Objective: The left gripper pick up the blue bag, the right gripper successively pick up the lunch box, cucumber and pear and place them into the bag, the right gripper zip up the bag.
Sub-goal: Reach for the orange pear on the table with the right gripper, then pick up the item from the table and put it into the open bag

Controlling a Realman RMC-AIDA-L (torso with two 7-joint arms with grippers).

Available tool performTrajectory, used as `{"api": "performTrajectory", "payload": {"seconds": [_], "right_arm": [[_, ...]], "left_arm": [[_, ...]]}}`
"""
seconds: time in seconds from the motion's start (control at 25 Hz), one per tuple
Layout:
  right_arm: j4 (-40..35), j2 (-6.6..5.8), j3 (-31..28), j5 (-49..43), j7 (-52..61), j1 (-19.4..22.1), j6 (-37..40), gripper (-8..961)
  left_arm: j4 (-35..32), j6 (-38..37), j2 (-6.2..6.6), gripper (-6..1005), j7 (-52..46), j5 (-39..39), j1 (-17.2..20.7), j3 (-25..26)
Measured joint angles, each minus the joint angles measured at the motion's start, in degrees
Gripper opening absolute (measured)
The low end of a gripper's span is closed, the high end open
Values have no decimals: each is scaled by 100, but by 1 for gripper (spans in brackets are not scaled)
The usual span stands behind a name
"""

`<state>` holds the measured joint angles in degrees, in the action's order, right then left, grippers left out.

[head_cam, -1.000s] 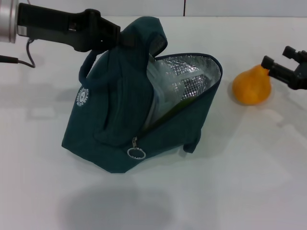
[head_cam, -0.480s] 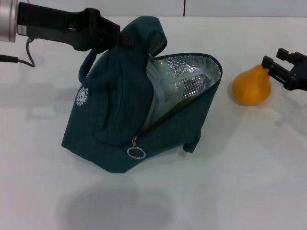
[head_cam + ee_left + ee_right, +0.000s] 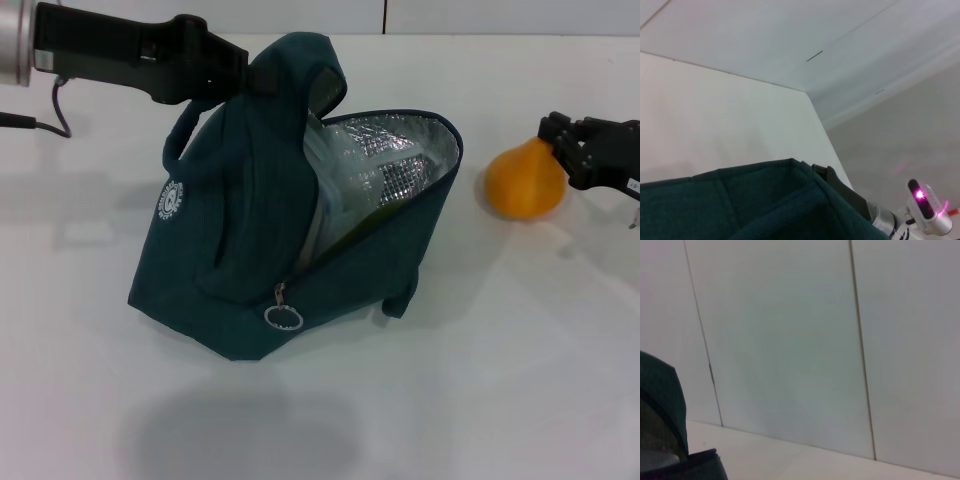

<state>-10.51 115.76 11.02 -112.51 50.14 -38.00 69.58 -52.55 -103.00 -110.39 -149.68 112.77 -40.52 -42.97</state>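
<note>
Open blue bag point(image 3: 250, 230) upright, orange pear point(image 3: 524, 180) well right.

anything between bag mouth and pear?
No. In the head view only bare white table lies between the bag mouth and the pear.

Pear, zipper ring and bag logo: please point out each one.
pear point(image 3: 523, 182), head view, middle of its body
zipper ring point(image 3: 283, 317), head view, on the metal loop
bag logo point(image 3: 172, 199), head view, centre of the white circle

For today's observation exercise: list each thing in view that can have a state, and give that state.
blue bag: unzipped, mouth open, top held up.
left pincer: shut on the bag's top.
lunch box: inside the bag.
pear: on the table, outside the bag.
right pincer: at the pear's top, grip unclear.
</note>
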Motion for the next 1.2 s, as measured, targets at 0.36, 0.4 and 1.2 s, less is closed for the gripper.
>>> {"api": "performTrajectory", "payload": {"seconds": [0.36,0.4,1.2], "right_arm": [[12,5,47,17,-4,20,166,45],[3,2,32,29,-4,41,249,38],[101,-8,120,892,1865,-481,2796,33]], "left_arm": [[-1,0,0,48,1,8,0,-1],[-1,0,0,48,1,9,0,-1],[17,-19,18,48,-24,45,30,0]]}}
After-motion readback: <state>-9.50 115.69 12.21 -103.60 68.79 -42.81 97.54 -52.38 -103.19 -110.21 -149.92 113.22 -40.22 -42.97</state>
